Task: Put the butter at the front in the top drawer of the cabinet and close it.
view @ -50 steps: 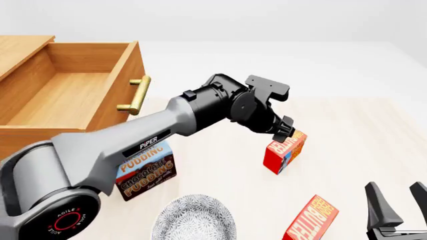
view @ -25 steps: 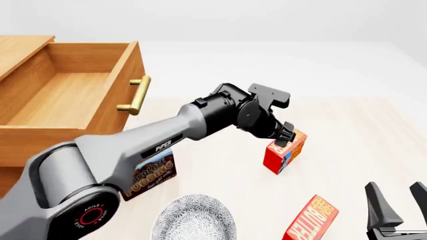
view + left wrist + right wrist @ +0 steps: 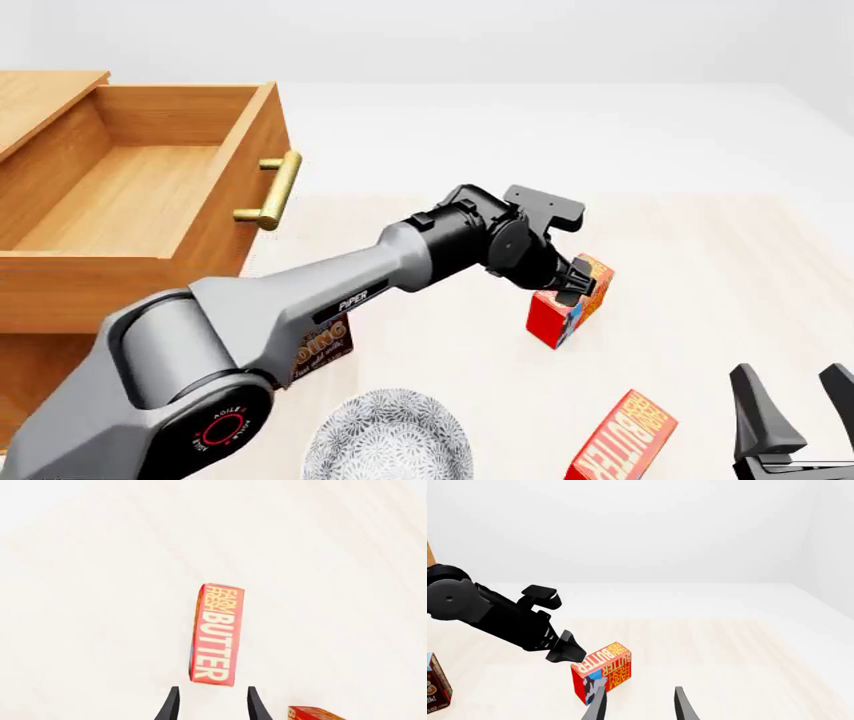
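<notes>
Butter, a small red rectangular box with orange-yellow lettering (image 3: 570,306), stands upright on the pale wooden table (image 3: 721,260), well apart from the light-brown wooden cabinet (image 3: 54,300) at the left. The grey and black left gripper (image 3: 577,282) hangs directly over the box's top edge, just above it or barely touching. In the left wrist view its two black fingertips (image 3: 171,707) are spread with a gap about as wide as the box's narrow face (image 3: 217,634), and the box lies just ahead of them, not between them.

The cabinet's top drawer (image 3: 134,190), a light wood box with a brass bar handle (image 3: 271,190), is pulled out and open. A second identical red butter box (image 3: 625,438) stands nearer the camera, beside the black right gripper (image 3: 801,410), whose fingers stand apart and hold nothing. A blue-brown chocolate pudding box (image 3: 318,350) shows partly behind the left arm, with a patterned white plate (image 3: 387,440) in front of it.
</notes>
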`<state>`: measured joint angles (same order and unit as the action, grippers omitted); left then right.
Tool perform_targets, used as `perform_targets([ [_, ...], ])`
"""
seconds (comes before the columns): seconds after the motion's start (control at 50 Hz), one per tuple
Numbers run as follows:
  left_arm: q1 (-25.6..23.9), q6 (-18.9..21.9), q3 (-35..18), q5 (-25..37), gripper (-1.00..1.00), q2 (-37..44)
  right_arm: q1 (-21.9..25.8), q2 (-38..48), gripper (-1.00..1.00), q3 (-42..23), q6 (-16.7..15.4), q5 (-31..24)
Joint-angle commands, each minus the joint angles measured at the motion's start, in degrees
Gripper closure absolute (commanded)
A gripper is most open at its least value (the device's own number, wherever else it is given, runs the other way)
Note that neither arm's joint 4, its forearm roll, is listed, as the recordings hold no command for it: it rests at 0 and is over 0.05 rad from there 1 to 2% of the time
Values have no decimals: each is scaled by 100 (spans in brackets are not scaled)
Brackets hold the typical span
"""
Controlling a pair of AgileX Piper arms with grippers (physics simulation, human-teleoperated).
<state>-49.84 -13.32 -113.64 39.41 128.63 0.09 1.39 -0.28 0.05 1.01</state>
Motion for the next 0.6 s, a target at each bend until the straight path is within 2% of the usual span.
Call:
perform_targets([
  [0.02, -110, -103, -123, -33, -100, 223, 0, -7, -100, 6, -1, -1],
  [0.1, -122, -94, -244, 1, -100, 311, -1, -12, -100, 6, -1, -3],
  [0.42, -92, -237, -44, -305, -100, 371, -1, -10, -100, 6, 1, -2],
  [0.48, -68, -232, -113, -260, -100, 427, 0, -9, -100, 6, -2, -2],
  [0.54, 114, -56, -482, 16, -100, 654, 0, -9, -100, 6, -1, -2],
  [0.56, -25, -217, -186, -215, -100, 510, 0, -8, -100, 6, -1, -2],
  [0.6, 16, -174, -213, -188, -100, 531, 0, -10, -100, 6, 0, -2],
])
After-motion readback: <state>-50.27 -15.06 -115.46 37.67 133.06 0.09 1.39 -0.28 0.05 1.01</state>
